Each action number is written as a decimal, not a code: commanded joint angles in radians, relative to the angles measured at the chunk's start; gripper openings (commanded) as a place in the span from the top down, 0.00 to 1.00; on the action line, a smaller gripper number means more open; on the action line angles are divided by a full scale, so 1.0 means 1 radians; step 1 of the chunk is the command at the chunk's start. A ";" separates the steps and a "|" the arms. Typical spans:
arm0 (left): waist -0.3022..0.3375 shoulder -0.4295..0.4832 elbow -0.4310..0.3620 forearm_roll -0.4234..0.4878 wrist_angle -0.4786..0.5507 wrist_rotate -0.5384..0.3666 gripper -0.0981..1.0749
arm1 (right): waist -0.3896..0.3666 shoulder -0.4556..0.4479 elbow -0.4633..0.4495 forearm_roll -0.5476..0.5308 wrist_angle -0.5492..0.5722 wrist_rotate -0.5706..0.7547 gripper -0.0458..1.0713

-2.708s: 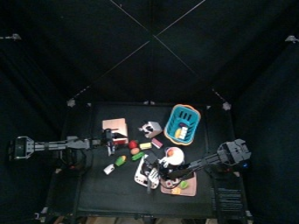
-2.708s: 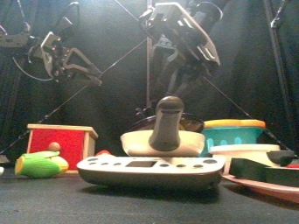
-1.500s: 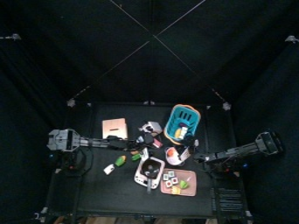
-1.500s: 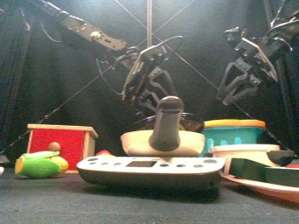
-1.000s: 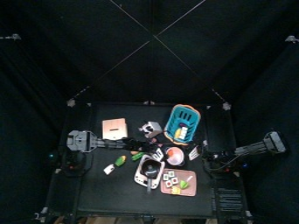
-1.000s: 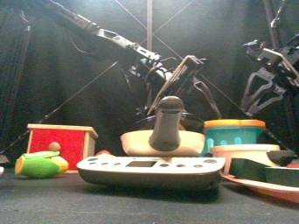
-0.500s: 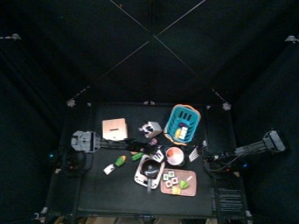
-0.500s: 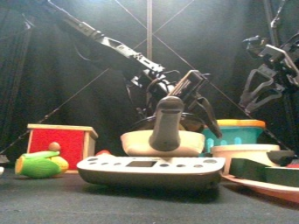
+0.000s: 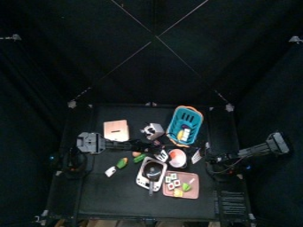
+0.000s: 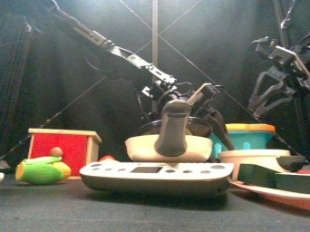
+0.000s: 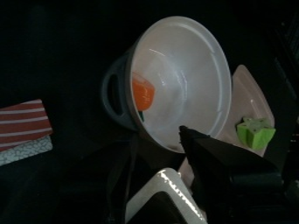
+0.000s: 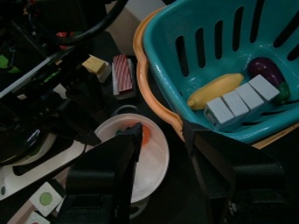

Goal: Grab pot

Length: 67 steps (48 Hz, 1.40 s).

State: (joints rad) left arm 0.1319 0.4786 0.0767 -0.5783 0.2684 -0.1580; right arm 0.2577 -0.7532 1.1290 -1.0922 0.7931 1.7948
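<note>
The pot (image 11: 176,79) is a small round vessel with a pale rim and a white inside. It stands in the middle of the table (image 9: 176,158), beside the blue basket (image 9: 187,124). My left gripper (image 10: 191,101) has reached in from the left and hangs open just above the pot (image 10: 145,145), one jaw close to its rim. It holds nothing. My right gripper (image 12: 167,140) is open and empty, raised to the right of the pot (image 12: 140,159), high at the right in the front view (image 10: 276,77).
A white device with a black upright handle (image 10: 155,177) stands in front of the pot. A red box (image 10: 63,145) and a green toy (image 10: 43,169) lie at the left. A tray (image 10: 273,188) lies at the front right. The basket (image 12: 222,61) holds a banana and other pieces.
My left arm has stretched further in from the left and its open gripper has come down to the pot. The right arm has pulled back to the right.
</note>
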 commanded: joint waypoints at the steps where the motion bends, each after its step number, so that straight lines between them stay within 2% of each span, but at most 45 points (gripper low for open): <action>1: 0.009 -0.017 -0.029 0.000 0.005 0.000 0.23 | 0.003 0.002 -0.017 -0.006 0.000 -0.002 0.25; 13: 0.015 0.006 -0.034 -0.002 0.015 0.000 0.30 | 0.002 0.003 -0.018 -0.005 0.000 -0.002 0.25; 33: 0.020 0.011 -0.029 0.000 0.037 0.000 0.34 | 0.002 0.005 -0.018 -0.008 0.000 -0.002 0.25; 62: 0.025 0.002 -0.038 0.006 0.055 0.000 0.55 | -0.002 0.005 -0.014 -0.008 0.000 -0.003 0.25; 67: 0.025 -0.006 -0.046 0.006 0.074 0.000 0.56 | -0.002 0.005 -0.014 -0.008 0.000 -0.002 0.25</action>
State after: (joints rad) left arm 0.1534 0.5108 0.0629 -0.5752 0.3298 -0.1595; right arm 0.2562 -0.7517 1.1290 -1.0937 0.7931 1.7932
